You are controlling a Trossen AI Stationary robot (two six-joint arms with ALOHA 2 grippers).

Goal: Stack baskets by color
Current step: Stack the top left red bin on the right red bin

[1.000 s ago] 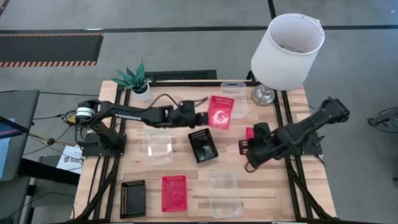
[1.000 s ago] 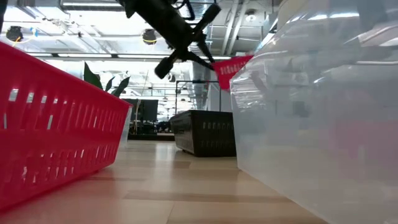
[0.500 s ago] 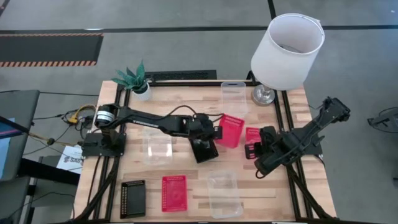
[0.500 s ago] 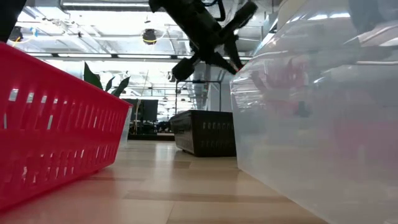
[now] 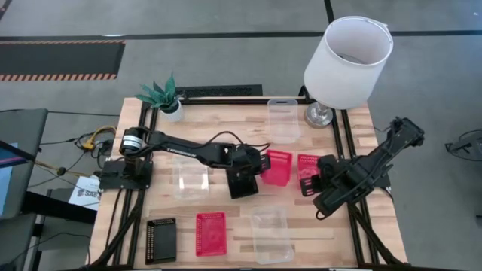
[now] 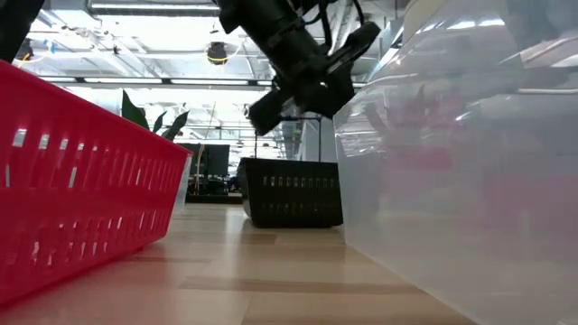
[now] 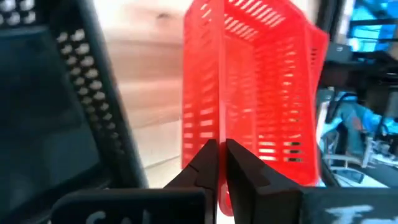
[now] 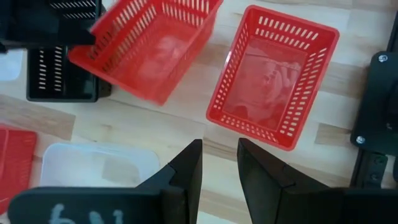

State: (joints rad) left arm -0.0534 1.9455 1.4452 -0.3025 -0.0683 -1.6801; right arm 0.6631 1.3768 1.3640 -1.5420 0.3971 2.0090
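My left gripper (image 5: 256, 162) hangs over the table's middle, shut on a red basket (image 5: 276, 166) that is also seen in the right wrist view (image 8: 149, 43). A black basket (image 5: 239, 184) stands on the table just below and beside that arm. A second red basket (image 5: 307, 167) rests on its bottom to the right of the held one. My right gripper (image 8: 219, 158) hovers open at this basket's near side, with nothing between its fingers. My left gripper pinches one wall of the red basket at its rim (image 7: 219, 132) between its two fingers, on the basket's left side. The fingers slant down from the table's left. The basket is lifted clear of the table, its opening upward and tilted.
Clear baskets stand at the far middle (image 5: 282, 120), left of centre (image 5: 190, 178) and near the front edge (image 5: 271, 233). Another red basket (image 5: 211, 232) and black basket (image 5: 160, 239) sit at the near left. A white lamp (image 5: 348, 56) and a potted plant (image 5: 162, 95) stand at the back.
My left gripper has gone toward the near and right edges and downward, rolling its wrist, still shut on the red basket. The basket has come down beside the other red one. The black basket below has turned a little. My right gripper has drawn slightly toward the right edge.
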